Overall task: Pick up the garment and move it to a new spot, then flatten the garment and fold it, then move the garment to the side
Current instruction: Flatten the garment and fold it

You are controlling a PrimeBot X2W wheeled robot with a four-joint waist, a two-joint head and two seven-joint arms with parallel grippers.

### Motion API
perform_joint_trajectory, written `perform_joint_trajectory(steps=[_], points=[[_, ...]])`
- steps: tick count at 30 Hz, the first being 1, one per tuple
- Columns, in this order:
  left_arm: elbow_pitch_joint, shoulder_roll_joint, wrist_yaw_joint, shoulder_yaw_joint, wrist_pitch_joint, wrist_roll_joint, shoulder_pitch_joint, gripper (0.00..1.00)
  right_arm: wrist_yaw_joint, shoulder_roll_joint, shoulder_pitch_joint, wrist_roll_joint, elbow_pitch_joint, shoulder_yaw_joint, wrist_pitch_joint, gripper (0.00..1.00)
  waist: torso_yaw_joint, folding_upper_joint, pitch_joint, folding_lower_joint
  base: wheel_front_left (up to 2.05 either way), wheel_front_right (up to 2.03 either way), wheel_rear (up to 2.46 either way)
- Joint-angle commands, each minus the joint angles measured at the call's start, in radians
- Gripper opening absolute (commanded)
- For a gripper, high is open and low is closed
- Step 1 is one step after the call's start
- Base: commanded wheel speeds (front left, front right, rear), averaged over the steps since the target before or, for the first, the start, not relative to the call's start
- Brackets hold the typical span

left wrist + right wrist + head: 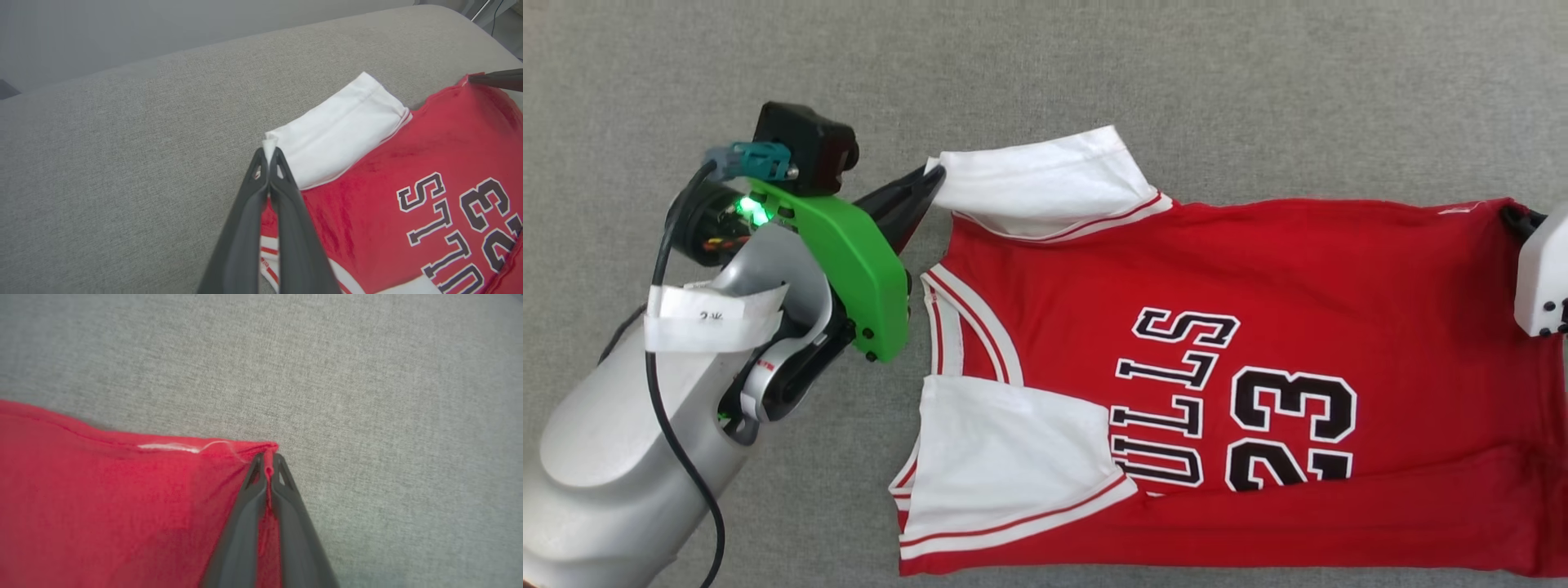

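Reaching in from the lower left, the left arm (pixel 621 425) carries a green bracket (pixel 858 261), a black cable (pixel 678 441) and a white label (pixel 711 314), and nothing lies between it and the garment (pixel 1258 269). The left gripper (pixel 936 170) is pinched shut on the corner of the far sleeve (pixel 1037 184), with a tuft of white cloth showing at its tips. The garment lies front up on the grey cloth-covered table, neck (pixel 964 327) to the left and hem to the right. It has a red body and white sleeves with striped trim. The near sleeve (pixel 1005 457) is folded in over the chest. The lettering (pixel 1233 400) reads sideways, and a red fold along the near edge covers its lowest part. At the far hem corner, the right gripper (pixel 267 457) is closed on a pinch of red cloth.
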Motion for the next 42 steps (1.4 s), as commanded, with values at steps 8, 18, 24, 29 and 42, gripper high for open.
perform_joint_trajectory(steps=[8,18,24,29,42], points=[[0.034,0.011,0.033,0.028,-0.059,-0.043,0.107,0.0,-0.001,0.06,0.08,0.066,0.062,-0.102,-0.157,0.0,-0.02,0.0,-0.112,0.0,0.0,0.0,0.0],[0.01,0.023,0.065,0.036,-0.103,-0.095,0.25,0.0,-0.001,0.079,0.228,0.148,0.061,-0.124,-0.266,0.0,-0.011,0.0,-0.202,0.0,0.0,0.0,0.0],[-0.016,0.033,0.092,0.025,-0.115,-0.118,0.346,0.0,-0.001,0.071,0.33,0.181,0.024,-0.12,-0.327,0.0,-0.007,0.0,-0.235,0.0,0.0,0.0,0.0],[-0.027,0.034,0.119,0.014,-0.129,-0.141,0.436,0.0,-0.001,0.058,0.409,0.226,-0.007,-0.115,-0.379,0.0,-0.007,0.0,-0.254,0.0,0.0,0.0,0.0],[0.03,0.039,0.143,-0.061,-0.098,-0.129,0.535,0.0,-0.001,-0.025,0.555,0.281,-0.061,-0.018,-0.417,0.0,-0.012,0.0,-0.275,0.0,0.0,0.0,0.0]])
